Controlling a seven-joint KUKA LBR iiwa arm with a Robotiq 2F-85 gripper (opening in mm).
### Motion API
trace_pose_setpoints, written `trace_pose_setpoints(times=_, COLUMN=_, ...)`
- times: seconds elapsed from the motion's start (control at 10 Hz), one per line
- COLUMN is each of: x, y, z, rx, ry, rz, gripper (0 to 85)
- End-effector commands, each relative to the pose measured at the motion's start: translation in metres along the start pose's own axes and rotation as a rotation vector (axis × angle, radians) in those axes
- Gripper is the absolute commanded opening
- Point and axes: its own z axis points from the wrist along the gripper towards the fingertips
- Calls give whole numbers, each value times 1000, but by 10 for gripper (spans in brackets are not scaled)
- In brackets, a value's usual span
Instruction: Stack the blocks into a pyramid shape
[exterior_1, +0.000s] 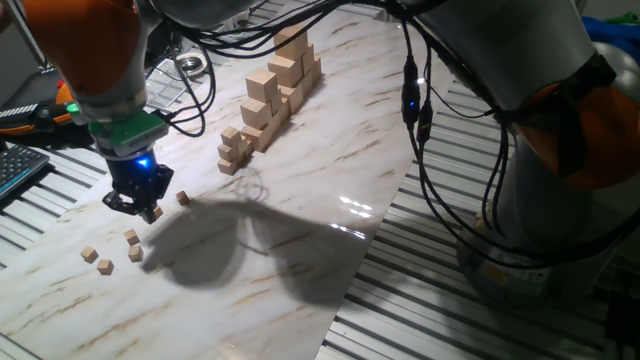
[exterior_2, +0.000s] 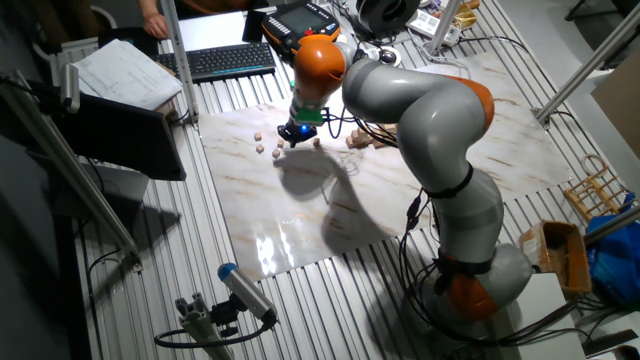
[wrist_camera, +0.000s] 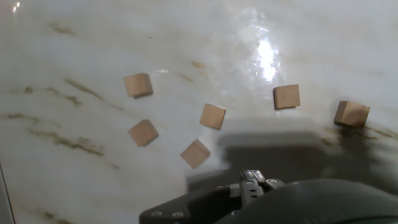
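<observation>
**A:** How are the jaws set, and is anything held?

**B:** The gripper (exterior_1: 137, 204) is seen low over the marble table (exterior_1: 330, 140), with its black fingers (exterior_1: 153, 208) shut. No cube is pinched there; a tan shape is seen at the tips in one fixed view, but contact is not shown. In the hand view the fingertips are seen.

**A:** Where are the blocks found?

**B:** Six blocks are seen loose on the table in the hand view, none stacked. Four are grouped at the left (wrist_camera: 138, 84) (wrist_camera: 143, 132) (wrist_camera: 212, 116) (wrist_camera: 195, 153), and two lie apart to the right (wrist_camera: 286, 96) (wrist_camera: 351, 114). In one fixed view, three of them (exterior_1: 104, 266) are seen just below the gripper.

**A:** And farther out?

**B:** A stepped stack of bigger cubes (exterior_1: 268, 100) is seen well apart, up the table. A keyboard (exterior_2: 217, 61) is seen beyond the table's edge.
</observation>
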Motion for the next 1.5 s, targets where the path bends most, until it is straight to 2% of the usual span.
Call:
trace_pose_setpoints(times=0.0, x=0, y=0, z=0, rx=16, ry=23, rz=-56, gripper=0)
trace_pose_setpoints(times=0.1, x=0, y=0, z=0, rx=17, ry=57, rz=-103, gripper=0)
trace_pose_setpoints(times=0.3, x=0, y=0, z=0, rx=-30, ry=94, rz=-194, gripper=0)
trace_pose_setpoints(times=0.4, x=0, y=0, z=0, rx=-112, ry=151, rz=-240, gripper=0)
trace_pose_setpoints(times=0.5, x=0, y=0, z=0, rx=-216, ry=220, rz=-225, gripper=0)
trace_pose_setpoints(times=0.6, x=0, y=0, z=0, rx=-257, ry=221, rz=-190, gripper=0)
trace_pose_setpoints(times=0.8, x=0, y=0, z=0, rx=-249, ry=221, rz=-79, gripper=0)
trace_pose_setpoints(times=1.0, x=-1, y=3, z=1, rx=-244, ry=178, rz=4, gripper=0)
trace_pose_setpoints(times=1.1, x=-4, y=23, z=4, rx=-235, ry=156, rz=40, gripper=0)
trace_pose_setpoints(times=1.2, x=-5, y=40, z=8, rx=-223, ry=116, rz=64, gripper=0)
trace_pose_setpoints(times=1.4, x=-13, y=52, z=14, rx=-216, ry=84, rz=69, gripper=0)
